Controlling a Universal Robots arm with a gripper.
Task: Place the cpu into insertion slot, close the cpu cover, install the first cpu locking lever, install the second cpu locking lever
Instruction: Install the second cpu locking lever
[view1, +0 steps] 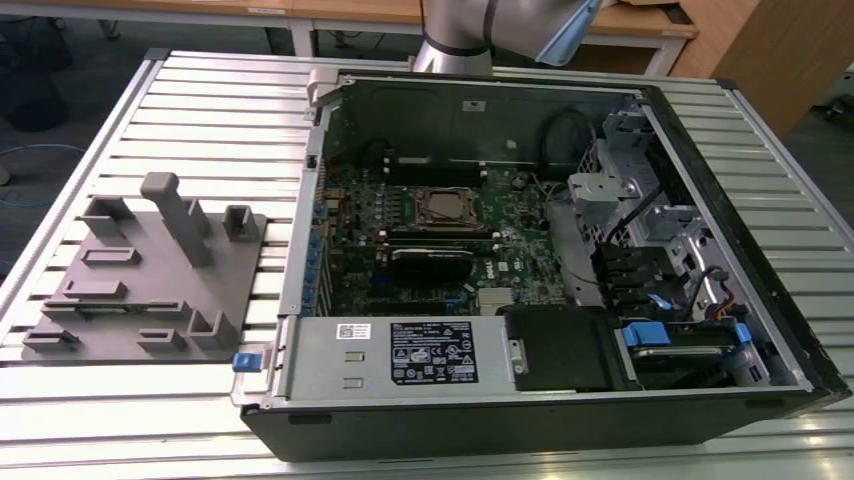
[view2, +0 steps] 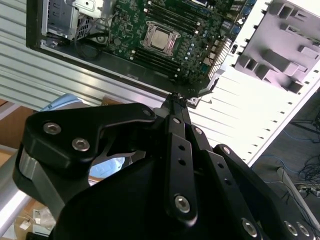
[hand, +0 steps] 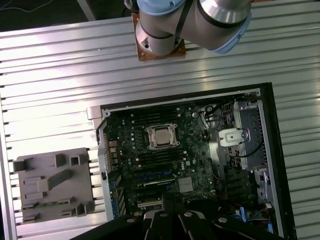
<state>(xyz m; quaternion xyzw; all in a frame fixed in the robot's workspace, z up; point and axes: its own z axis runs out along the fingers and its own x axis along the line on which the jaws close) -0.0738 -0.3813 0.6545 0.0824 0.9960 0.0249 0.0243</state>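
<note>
No legible text; print on power supply label (view1: 433, 352) too small to read.

Bright overhead light glared white off the ribbed metal table (hand: 60, 65); the open computer case (view1: 747, 250) sat shadowed inside, and the close gripper (view2: 175, 102) looked sharp.

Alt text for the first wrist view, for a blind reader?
Top-down on an open black computer case on a ribbed metal table; the silver-grey square cpu sits on the green motherboard, with a grey plastic fixture beside the case.
</note>
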